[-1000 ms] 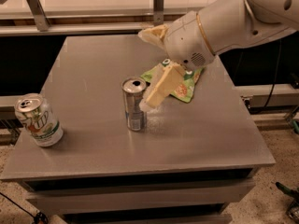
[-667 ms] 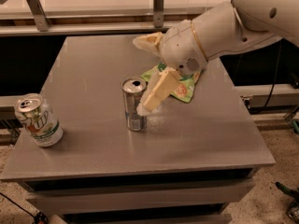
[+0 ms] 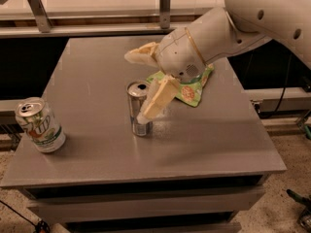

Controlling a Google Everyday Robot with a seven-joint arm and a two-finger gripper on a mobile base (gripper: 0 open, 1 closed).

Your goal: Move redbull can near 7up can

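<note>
The redbull can (image 3: 138, 111), slim and silver-grey, stands upright near the middle of the grey table (image 3: 92, 67). The 7up can (image 3: 40, 125), white and green, stands upright at the table's front left corner, well apart from the redbull can. My gripper (image 3: 134, 87) comes in from the right on the white arm (image 3: 228, 28). It is open, with its cream fingers spread wide. One finger (image 3: 141, 55) reaches behind the redbull can's top; the other (image 3: 156, 98) lies in front of the can's right side and hides part of it.
A green snack bag (image 3: 190, 89) lies on the table right of the redbull can, partly under my arm. A rail with metal posts (image 3: 164, 6) runs behind the table. The table's front edge is close to the 7up can.
My arm has moved left and slightly down, so the open fingers now straddle the redbull can's top. Neither can has moved.
</note>
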